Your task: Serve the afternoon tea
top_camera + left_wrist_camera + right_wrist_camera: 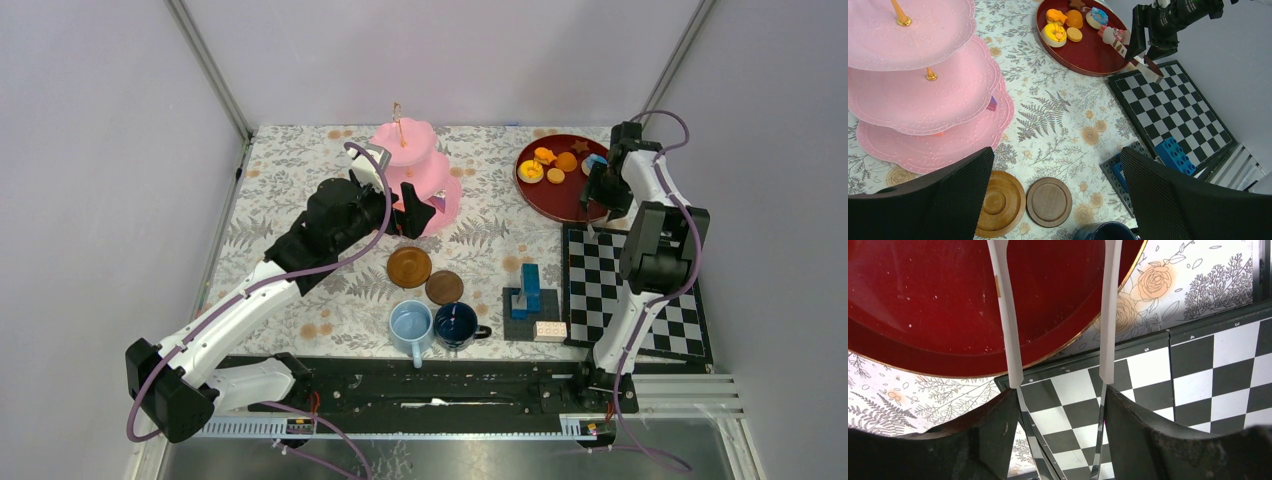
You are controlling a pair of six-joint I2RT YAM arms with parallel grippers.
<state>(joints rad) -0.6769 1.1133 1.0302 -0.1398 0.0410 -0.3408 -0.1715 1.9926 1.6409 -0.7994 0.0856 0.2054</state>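
The pink three-tier stand [415,175] stands at the back centre; in the left wrist view [923,95] a small purple pastry [992,103] lies on its bottom tier. My left gripper [400,215] is open and empty beside the stand, above the two brown saucers [409,266] [444,287]. The light-blue mug [411,325] and dark-blue mug [456,324] stand near the front. Several pastries [548,165] lie on a dark-red plate [560,195]. My right gripper [605,195] is part open, holding metal tongs [1008,315], whose white tips are apart and empty over the plate's near rim [923,305].
A black-and-white chequered board [640,290] lies at the right, under the right arm. A blue block stack [528,290] on a grey baseplate sits between the mugs and the board. The floral cloth ends at the enclosure walls on both sides.
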